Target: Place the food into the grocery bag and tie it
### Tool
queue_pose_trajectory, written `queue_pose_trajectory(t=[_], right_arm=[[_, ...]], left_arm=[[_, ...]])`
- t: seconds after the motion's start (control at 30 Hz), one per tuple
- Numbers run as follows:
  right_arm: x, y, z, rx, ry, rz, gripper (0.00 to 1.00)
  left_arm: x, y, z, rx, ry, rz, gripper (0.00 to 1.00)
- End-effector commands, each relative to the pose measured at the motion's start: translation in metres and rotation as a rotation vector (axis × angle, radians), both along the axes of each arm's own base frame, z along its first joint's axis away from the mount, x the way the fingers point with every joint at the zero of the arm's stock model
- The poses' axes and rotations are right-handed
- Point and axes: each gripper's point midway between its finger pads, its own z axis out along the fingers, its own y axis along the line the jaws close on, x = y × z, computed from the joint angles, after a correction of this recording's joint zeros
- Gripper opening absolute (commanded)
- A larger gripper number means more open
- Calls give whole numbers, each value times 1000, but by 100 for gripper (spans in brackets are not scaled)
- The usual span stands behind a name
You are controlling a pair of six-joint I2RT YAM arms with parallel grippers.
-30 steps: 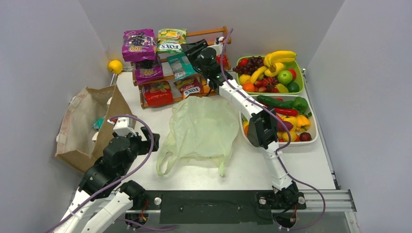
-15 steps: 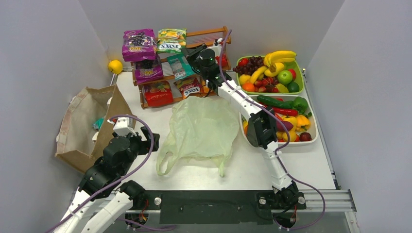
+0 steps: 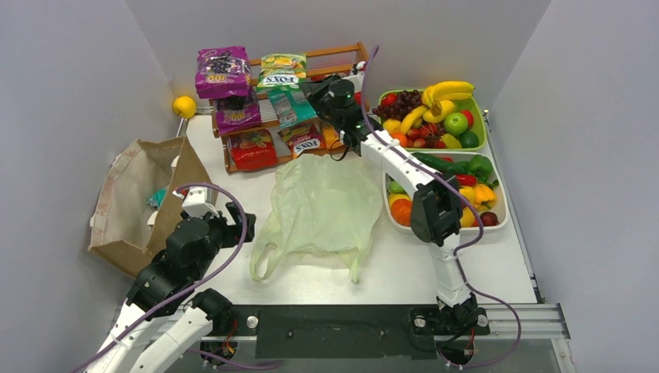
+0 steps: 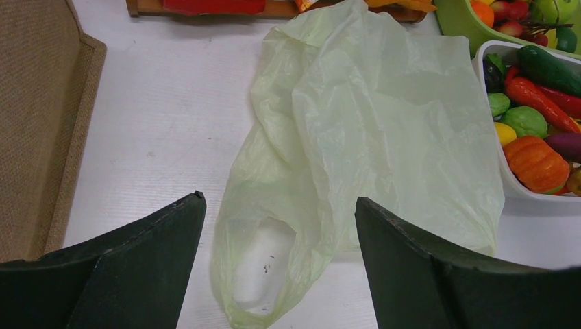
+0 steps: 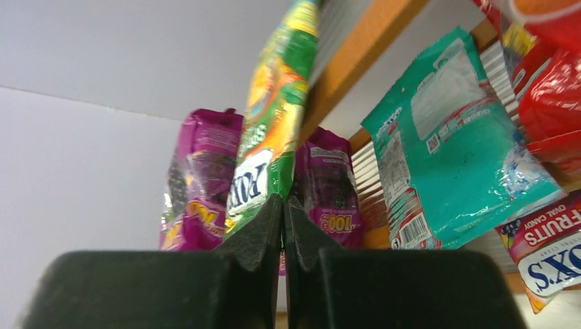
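The pale green grocery bag [image 3: 322, 202] lies flat mid-table, its handle loops toward me. The food is a set of snack packets on a wooden rack plus toy fruit and vegetables in two trays. My right gripper [image 3: 312, 82] reaches to the rack's top shelf and is shut on the lower edge of the green FOX'S packet [image 5: 274, 116], which stands to the right of two purple packets [image 5: 199, 199]. A teal packet [image 5: 452, 151] hangs to the right. My left gripper [image 4: 279, 205] is open, high over the table, looking at the bag [image 4: 370, 123] and one handle loop; nothing sits between its fingers.
A brown paper bag [image 3: 140, 198] lies open at the left, beside my left arm. A yellow ball [image 3: 184, 106] sits by the back wall. The green fruit tray [image 3: 480, 144] and white vegetable tray [image 3: 501, 217] stand at the right. The wooden rack [image 3: 334, 54] is at the back.
The right gripper's fingers have closed onto the green packet. The right arm has shifted slightly right, and the packet has moved a little with it. The left arm is still.
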Motion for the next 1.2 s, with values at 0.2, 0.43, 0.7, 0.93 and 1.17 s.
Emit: queue_pose_trajectory(t=[0.2, 0.43, 0.7, 0.93, 1.17], right_arm=[[-40, -88, 117, -91, -199, -51, 0], [-80, -113, 134, -270, -242, 20, 0], [-138, -149, 152, -426, -235, 81, 0], [-184, -172, 145, -468, -198, 105, 0], [-224, -183, 136, -498, -181, 133, 0]], left_arm=[[6, -2, 7, 7, -11, 2, 80], [10, -18, 15, -41, 22, -37, 85], [21, -58, 52, -74, -17, -219, 85], [37, -107, 96, -4, -94, -461, 84], [57, -138, 169, 77, -264, -586, 85]])
